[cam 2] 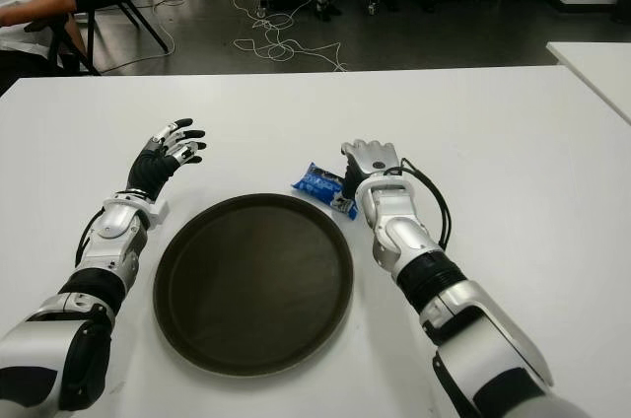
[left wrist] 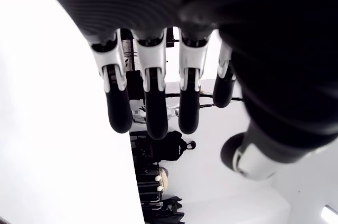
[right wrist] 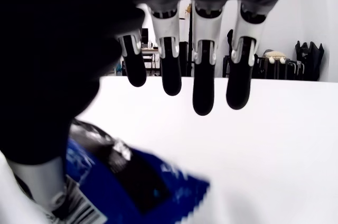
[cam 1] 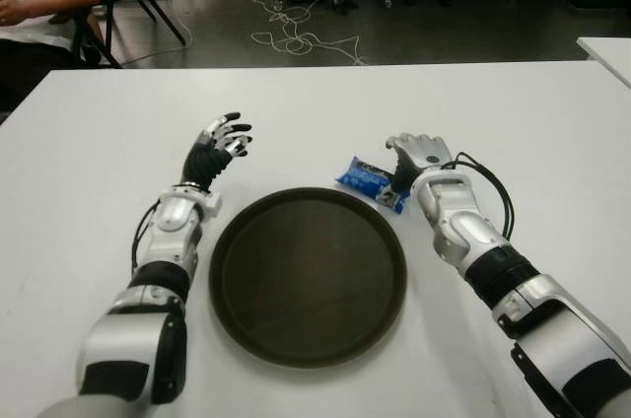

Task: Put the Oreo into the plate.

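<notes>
We see a white table [cam 1: 315, 103] filling most of the frame, with a dark round plate [cam 1: 308, 276] at lower centre. Our left hand [cam 1: 219, 147] is raised at centre left, above and left of the plate, fingers spread and holding nothing. Our right hand [cam 1: 419, 157] sits right of centre, fingers extended and apart, its thumb side just beside the blue Oreo [cam 1: 371, 182] pack, which lies on the table at the plate's upper right rim.

Even bright light whitens the table [cam 1: 315, 112] (soft shadows), wrist views blurred close up.
</notes>
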{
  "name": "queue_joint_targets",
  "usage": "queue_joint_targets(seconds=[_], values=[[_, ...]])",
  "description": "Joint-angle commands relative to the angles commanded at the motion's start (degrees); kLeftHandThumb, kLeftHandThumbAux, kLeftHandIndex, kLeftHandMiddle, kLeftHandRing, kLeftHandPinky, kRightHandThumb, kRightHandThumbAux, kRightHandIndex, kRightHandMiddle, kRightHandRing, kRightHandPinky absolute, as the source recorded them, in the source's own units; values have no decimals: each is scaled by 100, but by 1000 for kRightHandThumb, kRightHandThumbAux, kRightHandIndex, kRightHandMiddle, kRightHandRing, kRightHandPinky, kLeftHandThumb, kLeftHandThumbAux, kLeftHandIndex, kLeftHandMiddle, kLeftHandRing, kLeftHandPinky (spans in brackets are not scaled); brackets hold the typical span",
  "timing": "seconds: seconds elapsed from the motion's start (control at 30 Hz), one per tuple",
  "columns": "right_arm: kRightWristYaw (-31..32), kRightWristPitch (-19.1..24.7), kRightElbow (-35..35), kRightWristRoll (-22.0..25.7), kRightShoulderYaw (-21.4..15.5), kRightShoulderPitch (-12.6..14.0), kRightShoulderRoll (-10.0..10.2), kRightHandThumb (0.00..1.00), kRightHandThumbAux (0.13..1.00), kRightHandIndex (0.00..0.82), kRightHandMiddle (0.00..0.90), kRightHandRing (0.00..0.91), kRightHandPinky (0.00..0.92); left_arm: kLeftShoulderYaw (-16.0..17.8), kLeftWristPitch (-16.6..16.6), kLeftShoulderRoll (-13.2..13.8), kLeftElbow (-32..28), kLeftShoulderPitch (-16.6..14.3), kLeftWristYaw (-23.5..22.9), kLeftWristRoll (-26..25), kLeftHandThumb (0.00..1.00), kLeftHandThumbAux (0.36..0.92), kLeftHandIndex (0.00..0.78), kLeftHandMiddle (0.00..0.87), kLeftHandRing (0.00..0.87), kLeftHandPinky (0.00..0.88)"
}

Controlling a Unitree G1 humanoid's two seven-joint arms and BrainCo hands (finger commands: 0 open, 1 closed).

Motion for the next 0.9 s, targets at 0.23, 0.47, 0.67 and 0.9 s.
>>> queue_joint_targets(seconds=[0.23, 0.47, 0.67, 0.9], values=[[-14, 3, 141, 64, 21, -65, 28, 0, 710, 224, 238, 296, 378, 1, 15, -7, -5, -4, -4, -7, 46, 661, 183, 272, 270, 297], [33, -13, 233, 113, 34, -114, 53, 0, 698, 208, 227, 291, 377, -27, 4, 12, 11, -17, 33, 38, 43, 668, 193, 275, 267, 296], [79, -89, 262, 194, 43, -129, 47, 0, 701, 220, 231, 290, 373, -44, -5, 17, 9, -16, 49, 57, 43, 674, 199, 281, 268, 290], [92, -308, 398, 361, 43, -147, 62, 0, 727, 235, 239, 288, 368, -15, -11, -1, 19, -26, 32, 20, 47, 678, 191, 280, 275, 301]])
